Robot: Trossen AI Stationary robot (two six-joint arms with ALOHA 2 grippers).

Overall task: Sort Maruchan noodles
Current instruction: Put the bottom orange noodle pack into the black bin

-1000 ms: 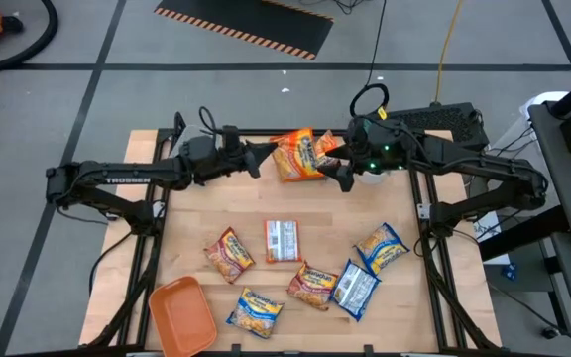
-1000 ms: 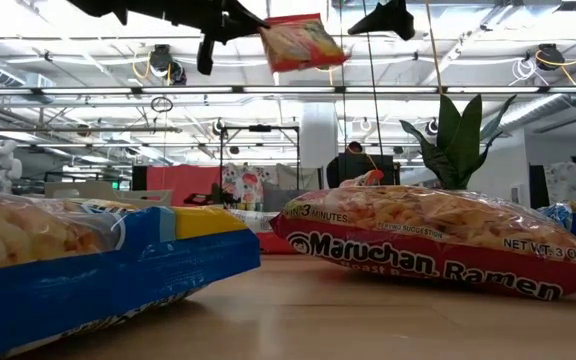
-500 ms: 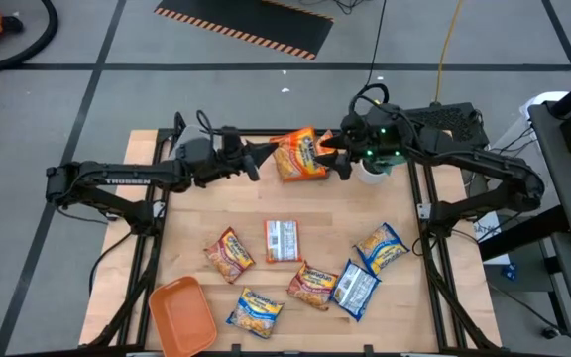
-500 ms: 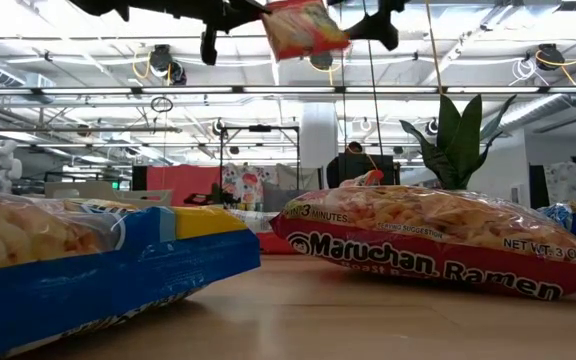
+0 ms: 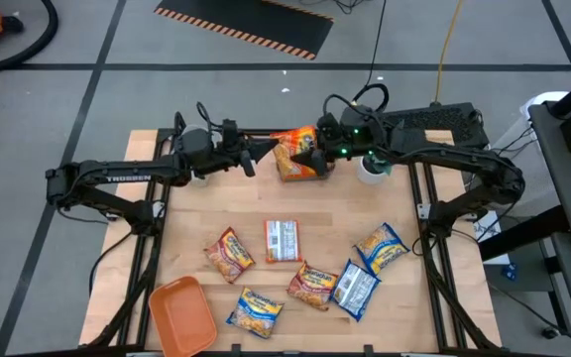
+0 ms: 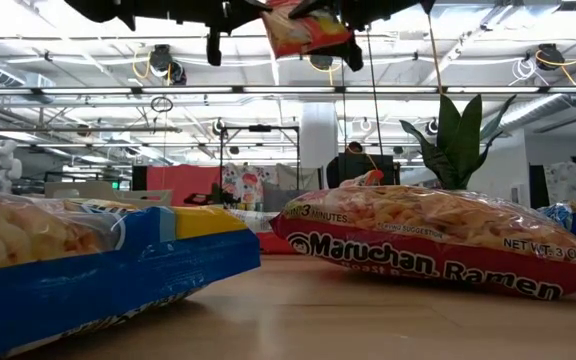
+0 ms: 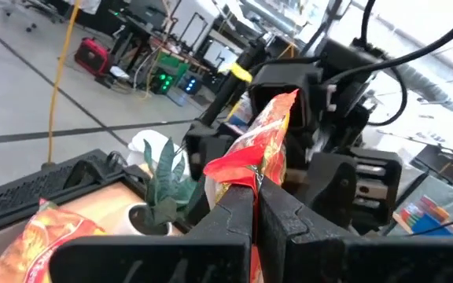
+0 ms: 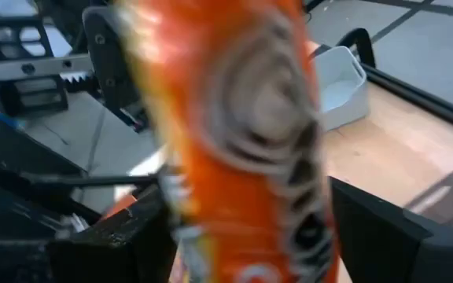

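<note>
Above the wooden table [image 5: 196, 213], near its far edge, an orange packet [image 5: 292, 157] is pinched by the left gripper [image 5: 262, 149]; the right gripper [image 5: 317, 159], spread wide around it, should be clenched before release.

I see open counter [image 5: 216, 203] between the raised arms and the packets [image 5: 310, 281] clustered toward the near edge. The tray [image 5: 181, 315] blocks the near-left corner, the potted plant [image 5: 373, 169] the far right.
</note>
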